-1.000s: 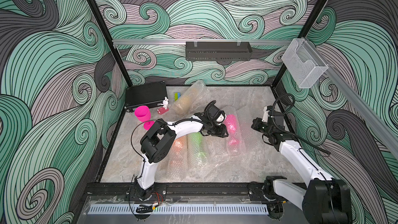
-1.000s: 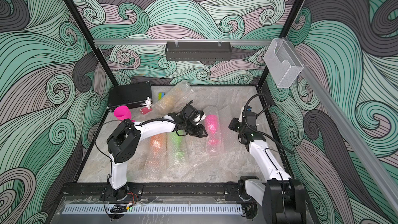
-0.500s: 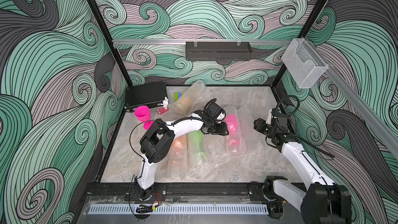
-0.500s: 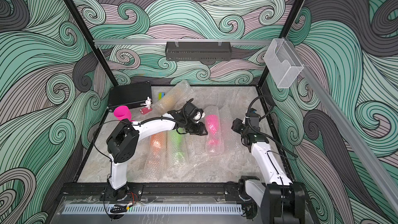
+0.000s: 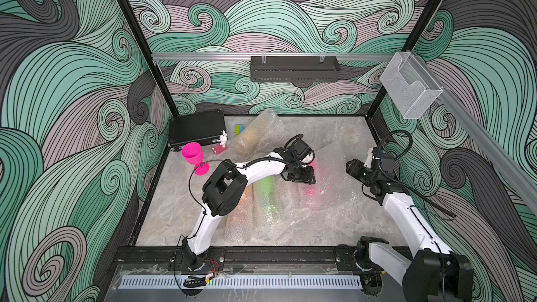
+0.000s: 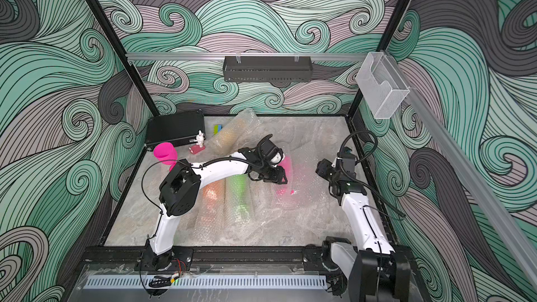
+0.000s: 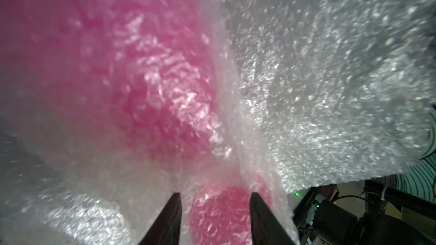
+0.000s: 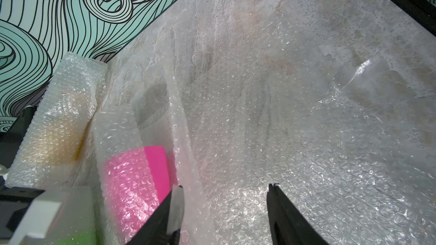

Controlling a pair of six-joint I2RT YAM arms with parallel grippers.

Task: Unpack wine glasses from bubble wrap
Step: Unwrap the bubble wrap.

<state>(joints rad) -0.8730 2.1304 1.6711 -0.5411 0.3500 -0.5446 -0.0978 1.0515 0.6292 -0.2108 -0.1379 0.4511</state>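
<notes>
Bubble wrap (image 7: 330, 78) is being seen clouding the wrapped goblet (image 7: 146, 104), its outline lost. The left arm (image 5: 261, 169) is being held outstretched, the left gripper (image 7: 215, 199) half-parted astride that goblet; whether it is being gripped cannot be told. The right gripper (image 8: 224, 192) is being held spread, empty, nearby.

In both top views we look steeply down from high at the front, far off, sharing the whole table (image 5: 319, 129). Left wrist: we're pressed close against the wrapped magenta goblet (image 7: 153, 95). Right wrist: we're low over the bubble wrap (image 8: 295, 126), with the same goblet in view.
</notes>
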